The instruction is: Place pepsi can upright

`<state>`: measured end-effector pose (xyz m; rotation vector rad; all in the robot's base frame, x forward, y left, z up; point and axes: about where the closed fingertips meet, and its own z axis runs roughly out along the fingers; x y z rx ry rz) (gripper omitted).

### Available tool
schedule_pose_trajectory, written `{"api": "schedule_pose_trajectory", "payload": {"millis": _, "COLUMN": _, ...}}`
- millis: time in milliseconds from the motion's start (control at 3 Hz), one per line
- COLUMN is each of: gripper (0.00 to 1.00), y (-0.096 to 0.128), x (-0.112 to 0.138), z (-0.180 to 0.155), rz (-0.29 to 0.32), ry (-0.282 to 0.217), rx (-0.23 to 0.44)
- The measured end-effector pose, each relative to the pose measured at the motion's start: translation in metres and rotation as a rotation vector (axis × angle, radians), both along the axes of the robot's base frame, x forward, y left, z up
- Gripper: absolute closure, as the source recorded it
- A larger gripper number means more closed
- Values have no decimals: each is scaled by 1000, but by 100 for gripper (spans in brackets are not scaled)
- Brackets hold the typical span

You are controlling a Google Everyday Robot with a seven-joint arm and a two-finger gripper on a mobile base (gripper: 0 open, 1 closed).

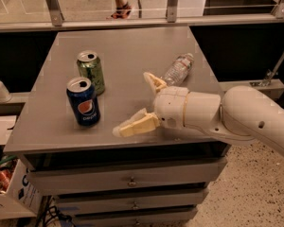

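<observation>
The pepsi can, dark blue with the round red-white-blue logo, stands upright on the grey table near its front left. My gripper is to the right of the can, apart from it, with its two cream fingers spread wide and nothing between them. One finger points back toward the bottle, the other lies low near the table's front edge. My white arm reaches in from the right.
A green can stands upright just behind the pepsi can. A clear plastic bottle lies on its side at the right of the table. Drawers sit below the tabletop. A railing runs behind.
</observation>
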<state>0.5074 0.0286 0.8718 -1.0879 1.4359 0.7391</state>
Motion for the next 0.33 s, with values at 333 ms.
{"api": "schedule_pose_trajectory", "payload": {"millis": 333, "gripper": 0, "y": -3, "x": 0, "z": 0, "rz": -3, "ry": 0, "rx": -1}}
